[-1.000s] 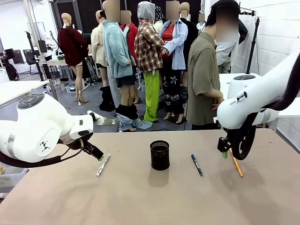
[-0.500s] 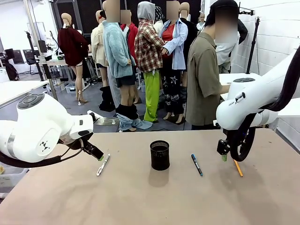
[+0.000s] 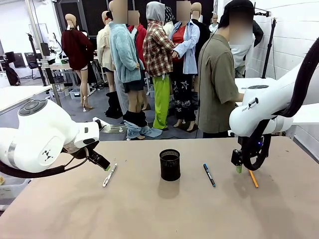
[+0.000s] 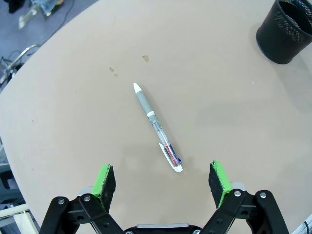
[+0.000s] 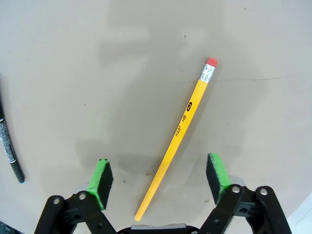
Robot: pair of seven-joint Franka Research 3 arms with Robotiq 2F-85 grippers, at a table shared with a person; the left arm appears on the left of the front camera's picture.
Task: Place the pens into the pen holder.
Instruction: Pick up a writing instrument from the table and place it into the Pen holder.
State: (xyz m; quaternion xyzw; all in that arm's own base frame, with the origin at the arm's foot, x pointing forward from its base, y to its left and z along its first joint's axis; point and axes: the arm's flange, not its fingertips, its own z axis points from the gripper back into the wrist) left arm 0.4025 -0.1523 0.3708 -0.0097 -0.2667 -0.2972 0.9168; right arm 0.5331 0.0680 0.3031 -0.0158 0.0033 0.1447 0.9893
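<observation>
Table [image 3: 149, 214] | left tool [image 4: 162, 178] wide open, empty | right tool [image 5: 159, 176] wide open, empty

The black wire-mesh cylindrical pen holder [image 3: 170, 165] stands upright, mouth up, on the tan table [image 3: 149, 214]. To the holder's left, well apart from it, a white-grey pen with a clear barrel [image 4: 157, 127] lies flat. Near the holder's right, a slim dark pen with a blue end [image 3: 209, 175] lies flat at a slant. Farther right of the holder, a yellow-orange HB pencil with a pink eraser [image 5: 178, 134] lies flat, touching nothing.
</observation>
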